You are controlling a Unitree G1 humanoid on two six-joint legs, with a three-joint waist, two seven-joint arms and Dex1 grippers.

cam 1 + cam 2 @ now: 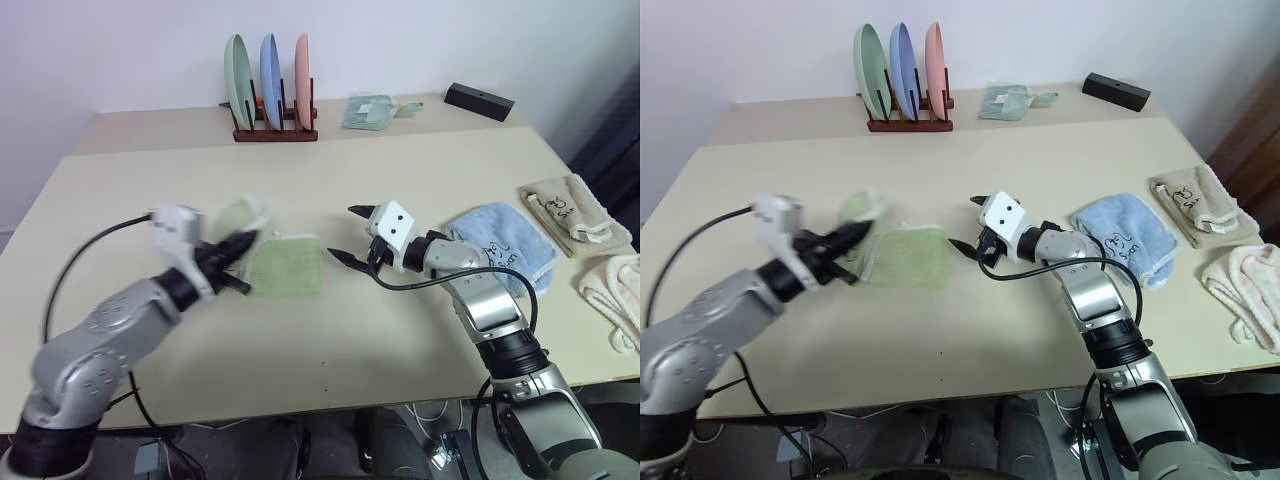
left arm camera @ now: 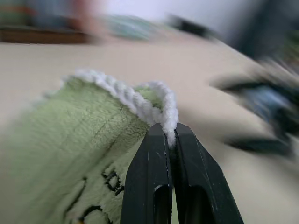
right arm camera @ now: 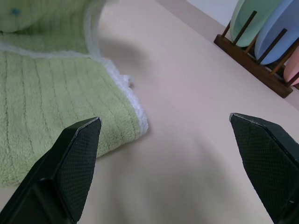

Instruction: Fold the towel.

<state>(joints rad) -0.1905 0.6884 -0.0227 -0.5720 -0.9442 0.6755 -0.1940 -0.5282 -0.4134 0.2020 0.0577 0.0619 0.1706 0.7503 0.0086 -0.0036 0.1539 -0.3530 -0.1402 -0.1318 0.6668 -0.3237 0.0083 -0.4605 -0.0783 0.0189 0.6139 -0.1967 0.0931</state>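
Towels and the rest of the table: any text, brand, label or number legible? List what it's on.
None legible.
Green towel: dark embroidered marks, cut off and blurred.
Blue towel: dark embroidery, too small to read.
Beige towel: dark embroidery, too small to read.
Black box: no marking readable.

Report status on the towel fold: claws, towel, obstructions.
Left claw shut on the green towel edge, lifted. Right claw open beside the towel, holding nothing. Nothing in the way on the table.

Towel [image 1: 285, 266] lies between both grippers on table [image 1: 300, 340].
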